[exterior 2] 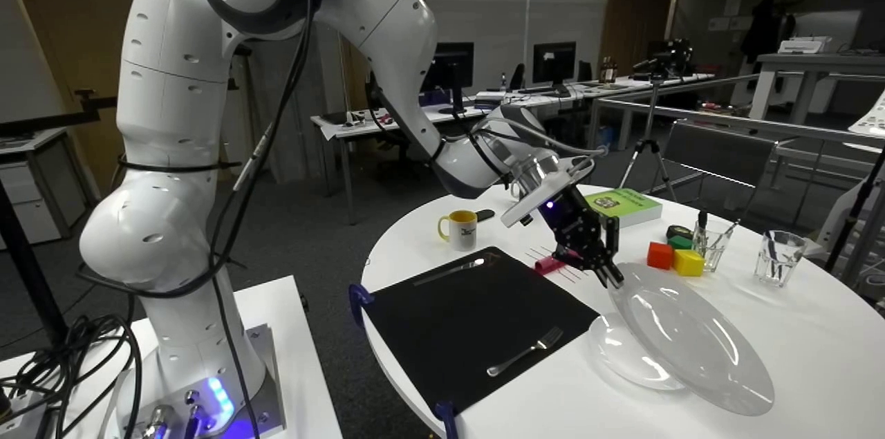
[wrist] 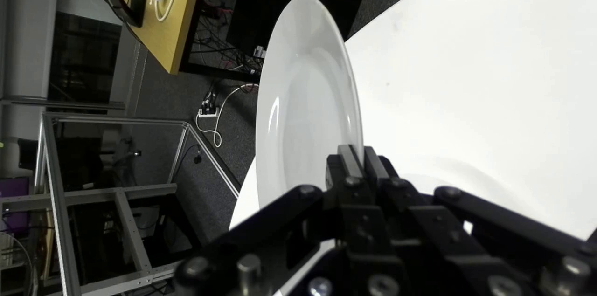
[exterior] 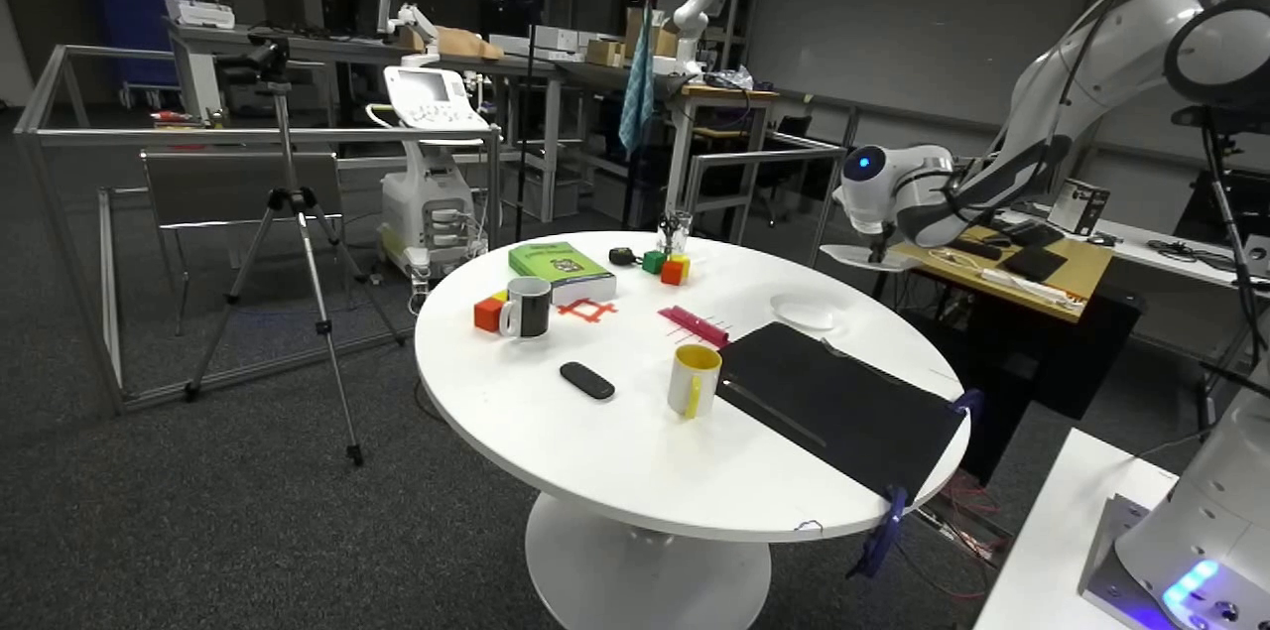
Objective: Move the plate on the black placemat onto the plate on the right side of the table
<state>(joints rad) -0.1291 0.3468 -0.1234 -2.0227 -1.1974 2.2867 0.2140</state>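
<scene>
We have the large plate [exterior 2: 695,341] pinched at its rim by the gripper [wrist: 361,158], whose two fingers stand nearly together with only that thin edge between them. The rim is likely the natural place to grip, since the wide dish would not fit between such fingers. The plate is off the table [exterior: 595,441] and tilted; with its whole body reaching out to one side, we expect it to want to droop or twist in the grip.

In an exterior view the small plate [exterior: 806,313] lies flat on the table, just beside the black placemat [exterior 2: 470,328] and apart from the plate we hold, so the stacking is not yet done. The placemat carries a fork [exterior 2: 525,350] and a knife [exterior 2: 449,272] near opposite edges, spaced, we think, for a plate to sit between them. The blue clamps [exterior 2: 446,418] hold the placemat to the table's rim, probably so that it cannot slide.

From here we would centre the large plate over the small one, level it, lower it gently and only then part the fingers. Lowered at this slant, its edge could land first and push the small plate away.
</scene>
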